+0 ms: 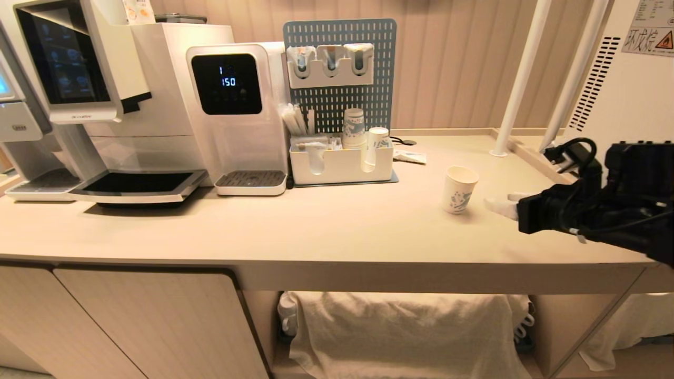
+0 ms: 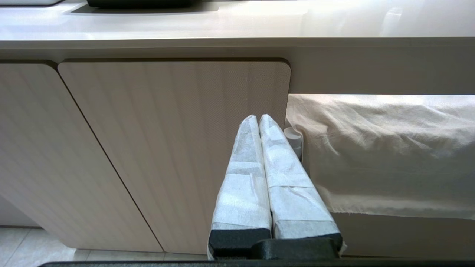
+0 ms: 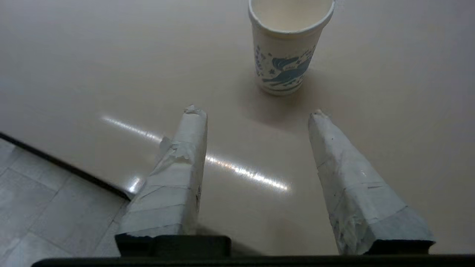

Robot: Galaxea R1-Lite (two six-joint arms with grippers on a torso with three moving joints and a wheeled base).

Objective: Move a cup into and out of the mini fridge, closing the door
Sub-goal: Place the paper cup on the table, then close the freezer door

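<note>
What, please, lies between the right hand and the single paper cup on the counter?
Nothing: only bare counter separates the open right hand from the cup, which stands upright beyond its fingertips. The right wrist view shows this best.

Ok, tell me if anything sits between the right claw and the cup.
Nothing visible does. The right claw is open, over bare counter, with the cup standing upright just ahead of its fingertips, not touching. The gap between is clear.

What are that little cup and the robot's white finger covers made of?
The cup looks like matte paper: rolled rim, blue print. The right gripper has fingers wrapped in what seems white paper tape or tissue, with creases and frayed tips; black foam-like base underneath.
</note>
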